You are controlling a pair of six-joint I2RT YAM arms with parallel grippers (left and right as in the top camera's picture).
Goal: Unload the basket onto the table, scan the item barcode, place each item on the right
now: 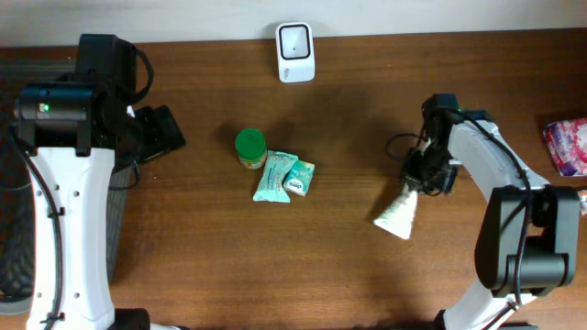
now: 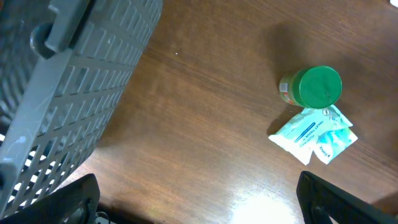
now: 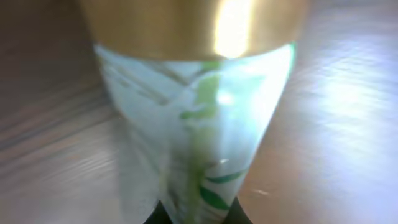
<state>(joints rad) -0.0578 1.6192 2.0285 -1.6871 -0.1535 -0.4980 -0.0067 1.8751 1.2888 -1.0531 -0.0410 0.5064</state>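
One item in hand: the white squeeze tube with green leaf print and a gold band, at the right of the brown wooden surface, well apart from the other goods. I cannot tell whether it has left the surface.
Right gripper: clamped on the tube's middle.
Left gripper: jaws wide apart, holding nothing, beside the grey slatted basket.
Likely scanner: the white rounded box with a dark window at the far edge, well apart from the tube.
Doing it well: lift steadily, carry the tube to the box, and turn it until the barcode faces the window. No barcode shows in these views.
Risk: held by its middle, the soft tube may swing or slip.
Keep clear of: the green-lidded jar and the teal packets.
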